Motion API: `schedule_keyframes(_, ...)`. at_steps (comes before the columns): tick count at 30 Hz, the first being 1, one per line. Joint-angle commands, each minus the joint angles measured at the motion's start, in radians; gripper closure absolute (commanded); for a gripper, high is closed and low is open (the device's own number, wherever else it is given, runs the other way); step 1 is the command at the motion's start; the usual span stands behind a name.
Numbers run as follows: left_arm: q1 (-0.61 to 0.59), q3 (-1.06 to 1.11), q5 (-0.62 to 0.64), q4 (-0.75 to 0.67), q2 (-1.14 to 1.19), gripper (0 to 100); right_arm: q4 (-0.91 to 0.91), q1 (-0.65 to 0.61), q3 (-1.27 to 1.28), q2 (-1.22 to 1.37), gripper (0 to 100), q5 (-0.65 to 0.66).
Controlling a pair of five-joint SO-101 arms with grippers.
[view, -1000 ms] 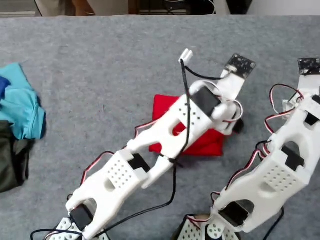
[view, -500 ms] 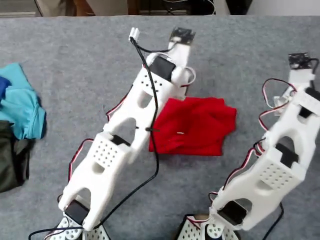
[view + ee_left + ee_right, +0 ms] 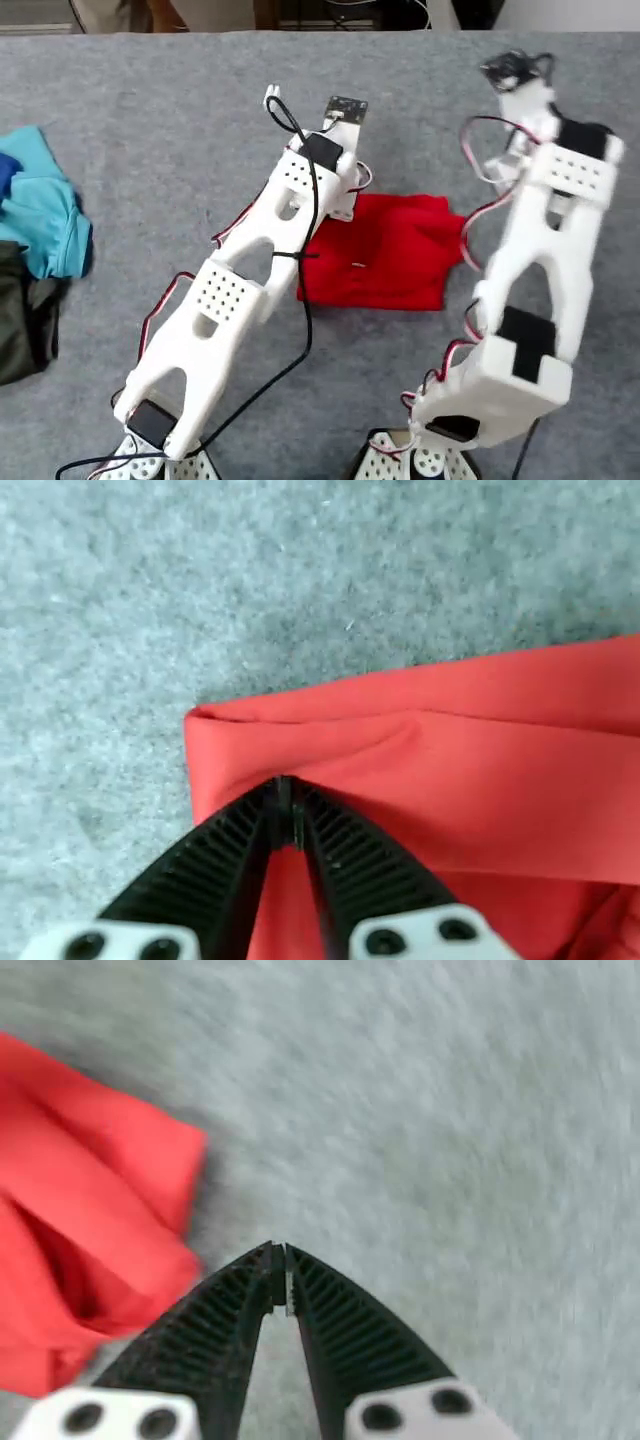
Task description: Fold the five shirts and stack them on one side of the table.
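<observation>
A red shirt point(image 3: 400, 260) lies loosely folded in the middle of the grey table. My left arm point(image 3: 300, 190) stretches over the shirt's far left corner. My left gripper point(image 3: 285, 802) is shut, its tips resting on the red shirt point(image 3: 480, 750) just inside that folded corner, where a crease runs out from them. My right arm point(image 3: 560, 180) stands tall beside the shirt's right side. My right gripper point(image 3: 280, 1280) is shut and empty over bare table, just off a bunched corner of the red shirt point(image 3: 80, 1160).
At the table's left edge lies a pile of other shirts: a teal one point(image 3: 45, 215), a dark green one point(image 3: 20, 320) nearer the front, and a blue bit point(image 3: 5, 175). The grey table point(image 3: 150, 120) lies open between pile and arms.
My left arm swung from the shirt's right side to its far left corner and lowered there. My right arm rose and swung inward toward the shirt's right side.
</observation>
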Motion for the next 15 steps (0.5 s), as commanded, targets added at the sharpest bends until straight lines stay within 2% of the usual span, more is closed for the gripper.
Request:
schedule_keyframes(1,-0.031,-0.005,0.005,-0.012,0.001,98,0.009,-0.099,-0.024,-0.079,98.3,-0.002)
schedule_keyframes(15,-0.061,-0.003,0.011,-0.018,0.010,98,0.011,-0.288,0.171,-0.079,98.2,-0.009)
